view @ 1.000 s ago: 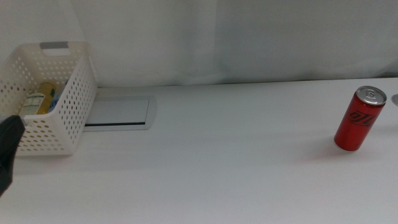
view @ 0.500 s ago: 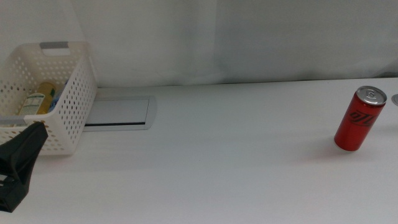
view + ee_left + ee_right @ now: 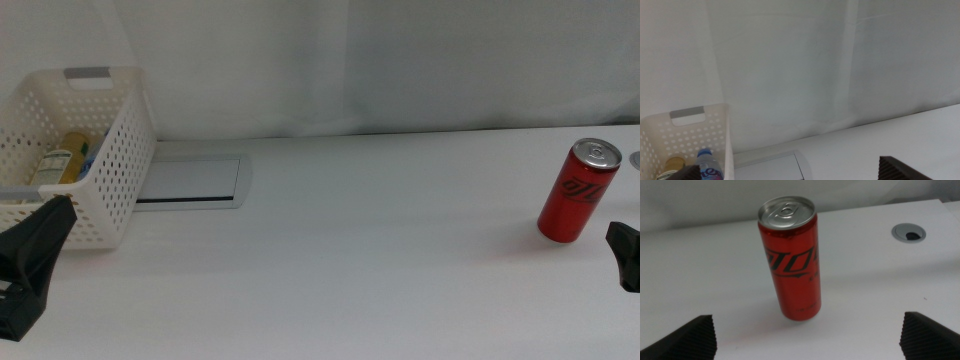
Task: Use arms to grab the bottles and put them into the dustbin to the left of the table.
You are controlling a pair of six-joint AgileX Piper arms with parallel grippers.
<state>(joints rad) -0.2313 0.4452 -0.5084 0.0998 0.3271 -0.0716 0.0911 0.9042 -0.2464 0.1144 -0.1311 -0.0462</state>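
On the far left of the broad white surface (image 3: 330, 260), I am seeing the white perforated plastic basket (image 3: 110, 170) holding the yellow juice bottle (image 3: 62, 160) and the blue-capped clear water bottle (image 3: 706, 164). My left end effector (image 3: 25, 275) is hovering just in front of it, jaws spread wide and empty. My right end effector (image 3: 807, 337) is facing the upright red soda can (image 3: 791, 260), jaws wide apart.
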